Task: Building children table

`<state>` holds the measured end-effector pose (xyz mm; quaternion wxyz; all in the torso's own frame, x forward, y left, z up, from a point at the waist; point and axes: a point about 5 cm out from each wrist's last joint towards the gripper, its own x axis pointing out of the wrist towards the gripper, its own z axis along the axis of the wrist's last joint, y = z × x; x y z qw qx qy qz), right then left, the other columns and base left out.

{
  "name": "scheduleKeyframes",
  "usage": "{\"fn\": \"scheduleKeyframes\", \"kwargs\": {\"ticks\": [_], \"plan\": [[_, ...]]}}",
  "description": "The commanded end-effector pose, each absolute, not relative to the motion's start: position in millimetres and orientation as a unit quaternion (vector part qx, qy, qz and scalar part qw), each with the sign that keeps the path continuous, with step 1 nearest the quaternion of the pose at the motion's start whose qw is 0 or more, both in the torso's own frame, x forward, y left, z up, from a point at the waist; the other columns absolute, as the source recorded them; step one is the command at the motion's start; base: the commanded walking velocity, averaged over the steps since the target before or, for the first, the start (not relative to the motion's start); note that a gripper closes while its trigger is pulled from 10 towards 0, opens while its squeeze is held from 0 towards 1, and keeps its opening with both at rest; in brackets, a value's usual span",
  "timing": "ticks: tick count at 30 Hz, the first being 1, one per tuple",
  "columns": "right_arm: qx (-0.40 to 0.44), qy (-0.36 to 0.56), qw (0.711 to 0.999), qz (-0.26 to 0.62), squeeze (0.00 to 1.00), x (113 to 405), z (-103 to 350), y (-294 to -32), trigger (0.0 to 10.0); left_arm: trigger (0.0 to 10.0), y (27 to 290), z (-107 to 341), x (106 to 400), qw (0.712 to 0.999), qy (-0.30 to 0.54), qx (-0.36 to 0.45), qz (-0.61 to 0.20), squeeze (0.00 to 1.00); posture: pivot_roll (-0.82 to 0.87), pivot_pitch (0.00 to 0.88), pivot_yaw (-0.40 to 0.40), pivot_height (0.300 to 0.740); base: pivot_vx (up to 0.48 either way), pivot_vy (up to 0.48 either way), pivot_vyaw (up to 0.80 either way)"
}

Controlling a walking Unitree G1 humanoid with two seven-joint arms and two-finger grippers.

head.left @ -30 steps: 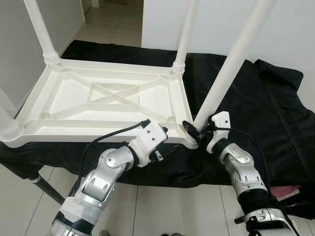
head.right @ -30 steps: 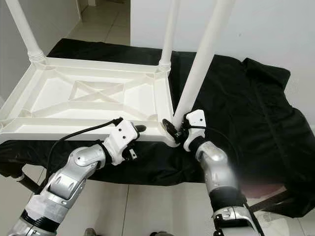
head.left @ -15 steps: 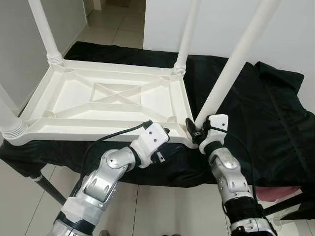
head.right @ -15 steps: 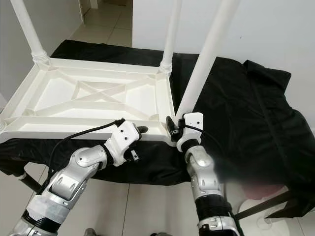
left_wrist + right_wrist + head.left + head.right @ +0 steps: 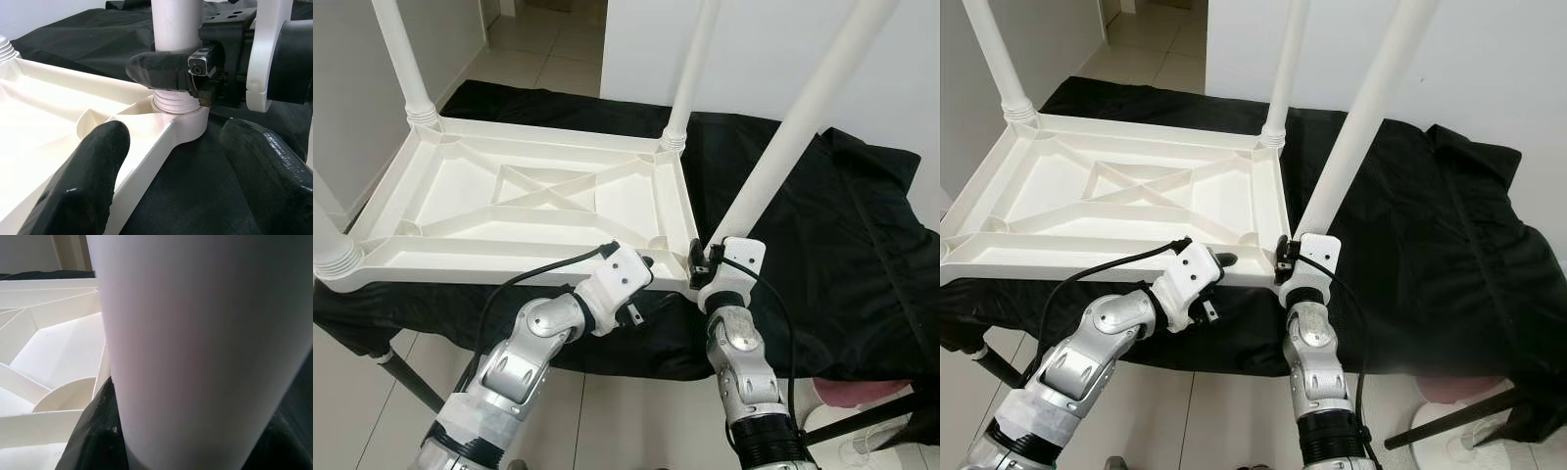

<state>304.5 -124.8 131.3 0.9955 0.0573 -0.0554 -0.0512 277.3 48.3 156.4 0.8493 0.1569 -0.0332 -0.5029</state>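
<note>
Swung around since a second ago, right gripper [image 5: 702,264] clamps the base of the upright table leg [image 5: 793,137] at the inverted tabletop's [image 5: 538,196] near corner; left gripper [image 5: 641,284], fingers apart, straddles the tabletop's edge.

A thick white table leg [image 5: 205,347] stands right up against my right wrist camera, running from the top edge to the bottom and covering the middle and right of the frame. At the lower left and lower right, my black fingers [image 5: 95,435] press against its sides. To the left lies the white underside of the tabletop [image 5: 44,347], with straight ribs and one curved rib. A strip of grey wall [image 5: 29,254] shows at the upper left.
</note>
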Motion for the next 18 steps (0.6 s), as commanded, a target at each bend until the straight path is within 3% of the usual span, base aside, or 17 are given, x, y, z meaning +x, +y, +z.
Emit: {"fn": "scheduleKeyframes", "kwargs": {"ticks": [1, 2, 3, 10, 11, 18], "plan": [[0.061, -0.029, 0.996, -0.062, 0.25, 299, 119, -131, 10.0, 10.0, 46, 153, 277, 0.852, -0.031, 0.156, -0.498, 0.0, 0.0, 0.059, -0.094, 0.74, 0.0, 0.0, 0.0], [0.061, -0.029, 0.996, -0.062, 0.25, 299, 119, -131, 10.0, 10.0, 46, 153, 277, 0.852, -0.031, 0.156, -0.498, 0.0, 0.0, 0.059, -0.094, 0.74, 0.0, 0.0, 0.0], [0.066, -0.044, 0.995, -0.058, 1.0, 299, 124, -133, 10.0, 10.0, 45, 153, 276, 0.851, -0.031, 0.157, -0.501, 0.0, 0.0, 0.055, -0.093, 0.74, 0.0, 0.0, 0.0], [0.05, -0.073, 0.996, -0.022, 1.0, 297, 133, -139, 10.0, 10.0, 46, 152, 276, 0.849, -0.03, 0.159, -0.503, 0.0, -0.01, 0.051, -0.086, 0.74, 0.0, 0.0, 0.0], [0.043, -0.075, 0.996, 0.012, 0.0, 296, 134, -142, 10.0, 10.0, 47, 152, 277, 0.85, -0.029, 0.159, -0.501, 0.0, -0.01, 0.05, -0.087, 0.74, 0.0, 0.0, 0.0], [0.007, -0.064, 0.99, 0.122, 0.0, 294, 131, -148, 10.0, 10.0, 49, 153, 280, 0.853, -0.03, 0.161, -0.495, 0.0, -0.01, 0.047, -0.091, 0.74, 0.0, 0.0, 0.0]]}}
